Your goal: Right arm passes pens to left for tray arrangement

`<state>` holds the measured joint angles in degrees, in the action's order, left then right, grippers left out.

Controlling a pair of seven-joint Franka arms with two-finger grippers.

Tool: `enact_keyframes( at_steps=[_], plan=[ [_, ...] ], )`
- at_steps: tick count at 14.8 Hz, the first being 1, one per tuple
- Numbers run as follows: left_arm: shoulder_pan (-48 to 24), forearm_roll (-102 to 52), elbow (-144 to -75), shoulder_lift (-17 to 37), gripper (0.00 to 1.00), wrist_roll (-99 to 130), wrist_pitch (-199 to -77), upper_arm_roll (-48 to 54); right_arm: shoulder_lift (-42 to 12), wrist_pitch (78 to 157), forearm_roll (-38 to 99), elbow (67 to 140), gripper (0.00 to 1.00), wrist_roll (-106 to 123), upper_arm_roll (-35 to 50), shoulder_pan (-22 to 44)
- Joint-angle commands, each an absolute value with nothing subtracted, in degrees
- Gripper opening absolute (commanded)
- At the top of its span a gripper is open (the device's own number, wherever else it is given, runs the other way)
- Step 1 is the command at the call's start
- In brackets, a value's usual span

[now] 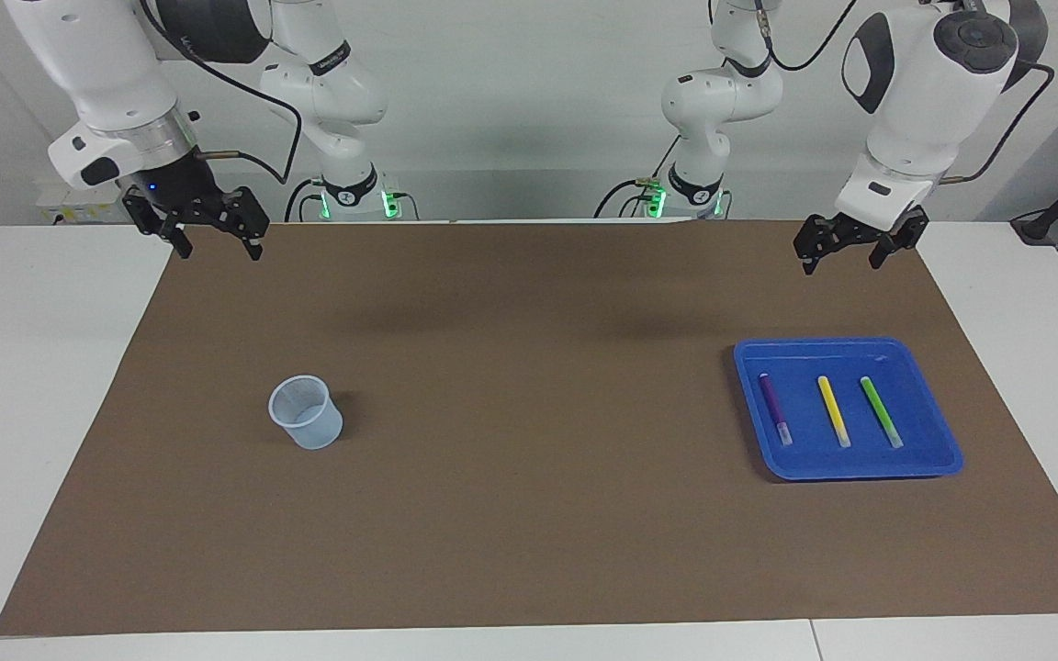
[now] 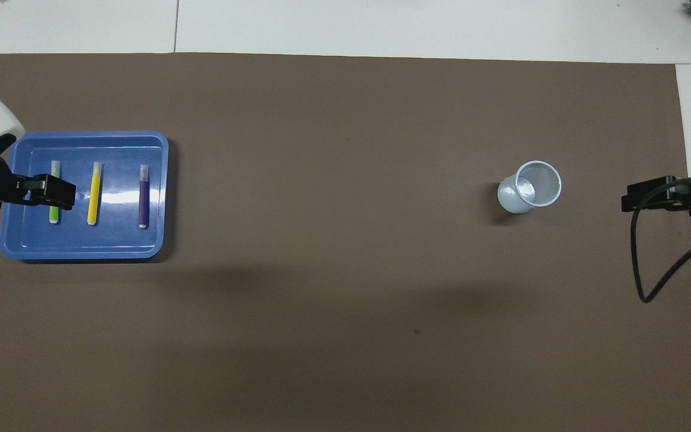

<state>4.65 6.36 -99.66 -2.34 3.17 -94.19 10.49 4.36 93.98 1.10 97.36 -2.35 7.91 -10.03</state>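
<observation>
The blue tray (image 1: 928, 404) (image 2: 117, 240) lies on the brown mat toward the left arm's end. Three pens lie side by side in it, apart from one another: purple (image 1: 775, 408) (image 2: 143, 197), yellow (image 1: 833, 410) (image 2: 93, 195) and green (image 1: 881, 410) (image 2: 54, 215). My left gripper (image 1: 843, 257) (image 2: 42, 191) hangs open and empty, high over the mat at its own end; from overhead it covers part of the green pen without touching it. My right gripper (image 1: 219, 243) (image 2: 651, 198) hangs open and empty, high over the mat's edge at the right arm's end.
A small translucent cup (image 1: 307, 413) (image 2: 531, 187) stands upright on the mat toward the right arm's end, with nothing showing inside it. The brown mat (image 1: 529, 386) covers most of the white table. A black cable (image 2: 642, 264) loops from the right wrist.
</observation>
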Motion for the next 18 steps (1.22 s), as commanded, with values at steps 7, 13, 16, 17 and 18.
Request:
enact_keyframes(
  at_steps=[7,13,16,17,18],
  plan=[
    [-0.43,-2.54,-95.38,-3.61,1.00,12.39,-88.87,7.56,5.80,94.04,0.18,98.88,1.00,-1.93,8.17,-10.20],
    [-4.04,-3.52,-96.77,-3.52,1.00,11.87,-94.83,5.28,5.80,94.31,0.18,98.88,1.00,-2.02,8.17,-10.20],
    [-4.13,-2.99,-96.77,-2.47,1.00,10.81,-95.19,5.27,5.80,94.22,0.18,98.96,1.00,-2.02,8.17,-10.20],
    [-4.22,-2.90,-96.07,-1.16,1.00,10.72,-95.10,5.27,5.80,94.31,0.18,98.88,1.00,-2.02,8.17,-10.20],
    [-4.39,-2.99,-95.80,-1.06,1.00,10.81,-94.75,5.36,5.80,94.31,0.18,98.96,1.00,-2.02,8.17,-10.20]
  ],
)
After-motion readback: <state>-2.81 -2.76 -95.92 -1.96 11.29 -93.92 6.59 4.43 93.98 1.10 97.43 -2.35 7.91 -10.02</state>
